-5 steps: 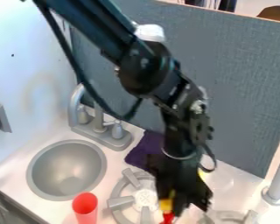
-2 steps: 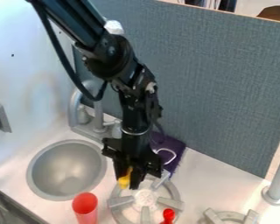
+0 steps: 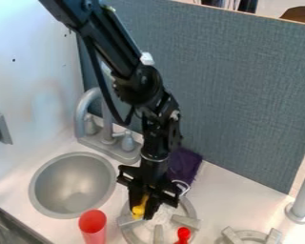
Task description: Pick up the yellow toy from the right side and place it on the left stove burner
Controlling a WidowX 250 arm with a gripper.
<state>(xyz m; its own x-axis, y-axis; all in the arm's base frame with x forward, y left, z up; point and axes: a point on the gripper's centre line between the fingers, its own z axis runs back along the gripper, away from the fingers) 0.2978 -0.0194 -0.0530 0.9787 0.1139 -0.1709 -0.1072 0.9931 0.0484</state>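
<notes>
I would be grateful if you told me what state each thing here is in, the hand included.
Hand: closed on the yellow object, low over the burner.
Yellow object: gripped, partly hidden by the fingers.
Red cup: upright, its mouth facing up.
Purple cloth: lying flat, partly hidden by the arm.
Sink: uncovered.
Faucet: upright behind the sink.
Burner: uncovered; whether it is on, I cannot tell.

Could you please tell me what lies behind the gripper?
Behind the gripper, a purple cloth shows on the right; the black arm covers the rest of it.
</notes>
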